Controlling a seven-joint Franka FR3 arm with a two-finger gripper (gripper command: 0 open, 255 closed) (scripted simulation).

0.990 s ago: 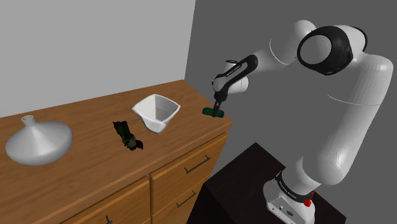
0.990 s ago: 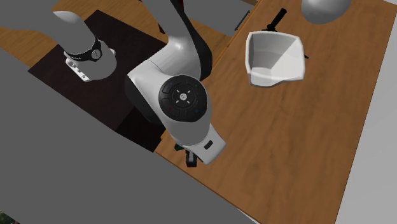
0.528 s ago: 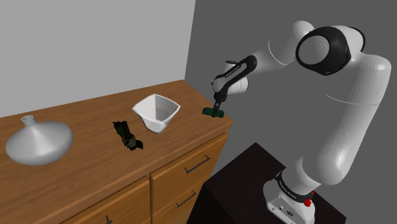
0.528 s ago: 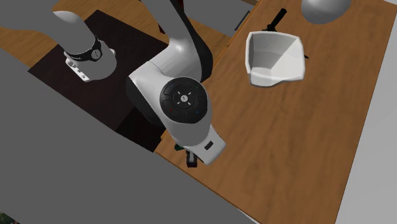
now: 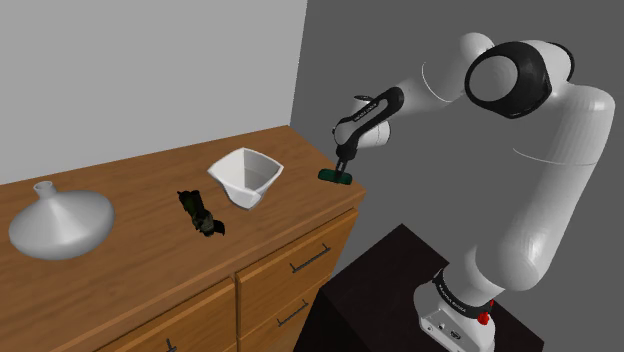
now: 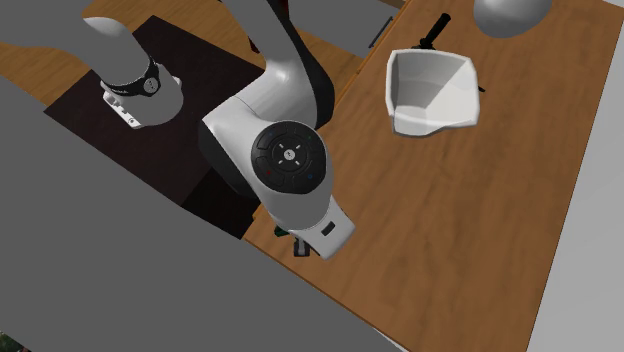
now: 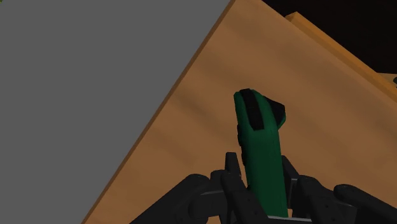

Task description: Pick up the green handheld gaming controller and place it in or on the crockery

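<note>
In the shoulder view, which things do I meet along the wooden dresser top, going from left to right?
Grey cone-shaped dish → small dark object → white bowl → green controller, clasped in the gripper.

One green controller (image 7: 261, 159) is clasped by the one gripper (image 5: 342, 170). On one wooden dresser (image 5: 130, 262), one white square bowl (image 5: 245, 176) stands nearest it, one small dark object (image 5: 200, 213) farther, and one grey domed dish (image 5: 62, 222) farthest.

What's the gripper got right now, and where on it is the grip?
The gripper clasps the green controller by its two long sides, toward the end opposite its black tip.
</note>
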